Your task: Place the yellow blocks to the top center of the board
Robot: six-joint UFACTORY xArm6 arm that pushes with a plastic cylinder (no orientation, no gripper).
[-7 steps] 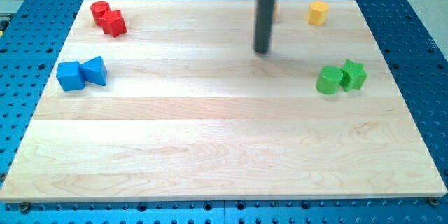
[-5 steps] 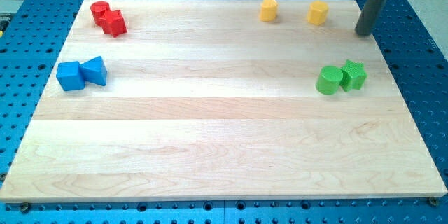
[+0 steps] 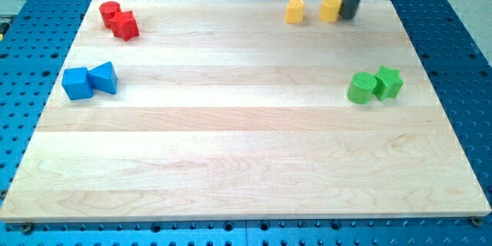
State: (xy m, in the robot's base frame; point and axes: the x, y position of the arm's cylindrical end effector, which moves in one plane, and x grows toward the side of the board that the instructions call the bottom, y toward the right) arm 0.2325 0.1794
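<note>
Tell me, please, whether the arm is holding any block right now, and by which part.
Nothing is held. My tip only presses against the right side of one yellow block, with the other yellow block farther left.

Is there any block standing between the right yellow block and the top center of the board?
Only the other yellow block, which lies to its left along the top edge. My tip is at the right side of the right yellow block. The red, blue and green blocks lie far from that path.
</note>
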